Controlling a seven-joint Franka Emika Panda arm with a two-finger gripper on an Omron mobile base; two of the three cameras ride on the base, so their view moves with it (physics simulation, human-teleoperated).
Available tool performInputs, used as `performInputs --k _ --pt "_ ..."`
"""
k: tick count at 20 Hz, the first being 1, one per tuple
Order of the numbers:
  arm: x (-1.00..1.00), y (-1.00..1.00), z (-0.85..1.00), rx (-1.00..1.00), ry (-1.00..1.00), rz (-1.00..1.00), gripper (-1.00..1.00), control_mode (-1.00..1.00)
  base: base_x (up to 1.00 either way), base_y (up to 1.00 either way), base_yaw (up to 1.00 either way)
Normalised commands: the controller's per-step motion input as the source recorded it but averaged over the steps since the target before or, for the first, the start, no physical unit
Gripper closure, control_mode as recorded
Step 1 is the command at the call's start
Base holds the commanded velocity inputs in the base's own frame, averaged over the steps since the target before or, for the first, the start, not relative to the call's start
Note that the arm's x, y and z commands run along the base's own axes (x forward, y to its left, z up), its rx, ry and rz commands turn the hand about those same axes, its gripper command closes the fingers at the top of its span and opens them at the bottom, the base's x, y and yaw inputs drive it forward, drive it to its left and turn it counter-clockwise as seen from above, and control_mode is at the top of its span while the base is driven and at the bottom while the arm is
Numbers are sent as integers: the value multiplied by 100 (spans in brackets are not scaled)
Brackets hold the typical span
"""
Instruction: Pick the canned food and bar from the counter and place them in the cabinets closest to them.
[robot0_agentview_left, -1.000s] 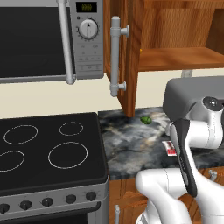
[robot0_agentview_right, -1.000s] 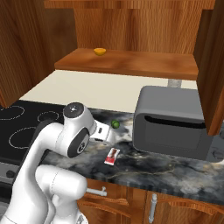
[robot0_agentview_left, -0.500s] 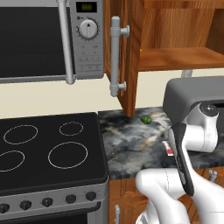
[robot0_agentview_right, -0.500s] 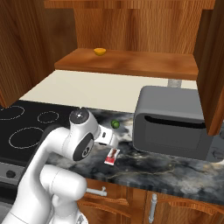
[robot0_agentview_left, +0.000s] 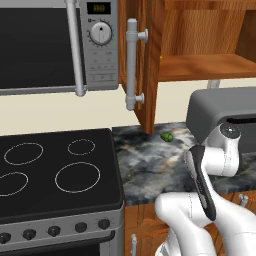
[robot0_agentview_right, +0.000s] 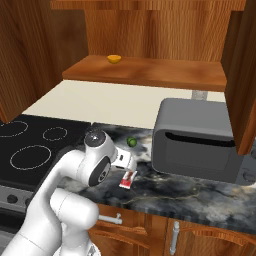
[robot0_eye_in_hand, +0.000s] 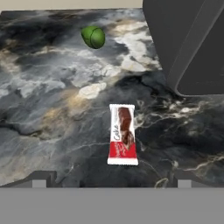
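Observation:
The bar (robot0_eye_in_hand: 122, 134), a flat red packet with white markings, lies on the dark marbled counter (robot0_eye_in_hand: 52, 109) just ahead of my gripper (robot0_eye_in_hand: 109, 180). The two fingertips (robot0_eye_in_hand: 39, 179) stand wide apart, so the gripper is open and holds nothing. In the right base view the gripper (robot0_agentview_right: 124, 164) hangs just above and behind the bar (robot0_agentview_right: 128, 179), apart from it. The open cabinet (robot0_agentview_right: 145, 72) hangs over the counter (robot0_agentview_right: 200, 192). The canned food is out of view.
A grey toaster (robot0_agentview_right: 200, 140) stands right of the bar. Behind the bar lies a small green fruit (robot0_eye_in_hand: 93, 36). The black stove (robot0_agentview_left: 55, 170) and the microwave (robot0_agentview_left: 50, 45) are to the left. The cabinet door with its grey handle (robot0_agentview_left: 131, 65) swings out.
The arm has swung right and down over the counter, bringing the open gripper closer to the bar. The bar and the fruit have not moved.

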Motion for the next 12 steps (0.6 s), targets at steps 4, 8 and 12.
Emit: performInputs --k 4,8,12 --pt "23 -3 -25 0 0 0 -100 -100 0 0 0" --pt "18 -8 -25 0 0 0 -100 -100 0 0 0" --pt "12 -11 -25 0 0 0 -100 -100 0 0 0"
